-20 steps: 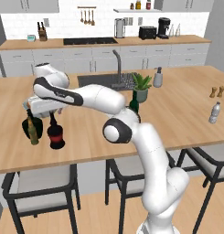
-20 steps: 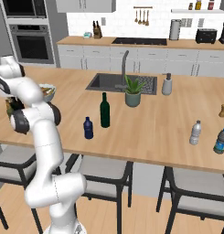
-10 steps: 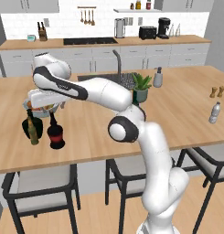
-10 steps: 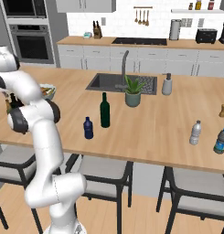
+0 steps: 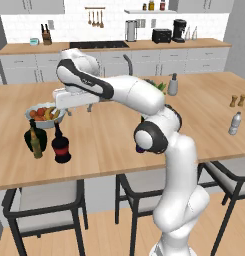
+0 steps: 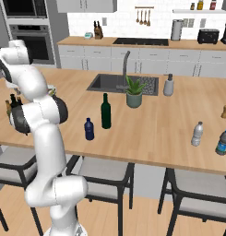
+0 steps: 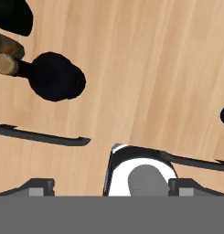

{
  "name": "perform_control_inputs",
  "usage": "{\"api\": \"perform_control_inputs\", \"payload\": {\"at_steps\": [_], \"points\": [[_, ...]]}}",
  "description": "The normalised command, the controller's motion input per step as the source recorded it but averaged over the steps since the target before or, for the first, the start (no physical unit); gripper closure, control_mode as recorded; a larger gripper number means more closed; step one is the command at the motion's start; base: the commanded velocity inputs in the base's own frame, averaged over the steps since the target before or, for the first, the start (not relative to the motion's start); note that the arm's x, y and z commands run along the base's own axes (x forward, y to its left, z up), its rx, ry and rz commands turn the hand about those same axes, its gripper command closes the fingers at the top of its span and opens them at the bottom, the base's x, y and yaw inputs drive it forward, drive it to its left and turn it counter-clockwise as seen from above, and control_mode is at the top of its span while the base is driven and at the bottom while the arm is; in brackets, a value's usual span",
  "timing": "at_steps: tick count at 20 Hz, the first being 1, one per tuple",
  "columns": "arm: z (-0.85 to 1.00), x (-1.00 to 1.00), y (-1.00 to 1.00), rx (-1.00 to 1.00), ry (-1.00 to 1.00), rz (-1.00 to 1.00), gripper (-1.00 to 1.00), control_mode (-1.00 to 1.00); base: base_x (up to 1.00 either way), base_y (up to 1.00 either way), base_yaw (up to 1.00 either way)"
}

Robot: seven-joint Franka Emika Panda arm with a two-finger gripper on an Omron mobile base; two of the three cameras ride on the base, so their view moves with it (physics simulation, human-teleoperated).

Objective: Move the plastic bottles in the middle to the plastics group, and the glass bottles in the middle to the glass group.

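Black glass first: in the left base view the squat black bottle (image 5: 61, 146) with the red band stands on the counter (image 5: 114, 135) just beside the fat green bottle (image 5: 34, 136) and the olive-brown bottle (image 5: 37, 146), so that item looks delivered to the glass group. The gripper (image 5: 80, 109) hangs above and at about two o'clock from it, jaws wide and holding nothing; a fruit bowl (image 5: 44, 114) sits close at its nine o'clock and deserves clearance on any swing. In the right base view the tall green wine bottle (image 6: 105, 111) and the small blue bottle (image 6: 89, 129) remain mid-counter, the plant (image 6: 133, 92) at one o'clock behind them, and the clear water bottle (image 6: 197, 134) far to three o'clock. Judged next: travel right, grasp one of the two. In the hand view the black bottle (image 7: 56, 76) lies at ten o'clock, apart from the fingertips (image 7: 40, 185).
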Motion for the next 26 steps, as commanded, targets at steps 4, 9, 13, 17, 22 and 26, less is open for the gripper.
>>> {"api": "perform_control_inputs", "payload": {"at_steps": [4,9,13,17,22,26], "points": [[0.0,-0.1,-1.0,0.07,-0.02,-0.11,-1.0,-1.0,0.0,0.0,0.0],[-0.06,-0.08,-1.0,0.03,-0.02,-0.11,-1.0,-1.0,0.0,0.0,0.0],[-0.08,-0.07,-1.0,0.0,0.0,-0.12,-1.0,-1.0,0.0,0.0,0.0],[-0.22,-0.05,-0.89,0.0,0.0,-0.14,-1.0,-1.0,0.0,0.0,0.0],[-0.13,0.0,-0.73,0.0,0.0,-0.11,-1.0,-1.0,0.0,0.0,0.0],[-0.25,0.33,-0.39,0.0,0.0,-0.01,-1.0,-1.0,0.0,0.0,0.0]]}}
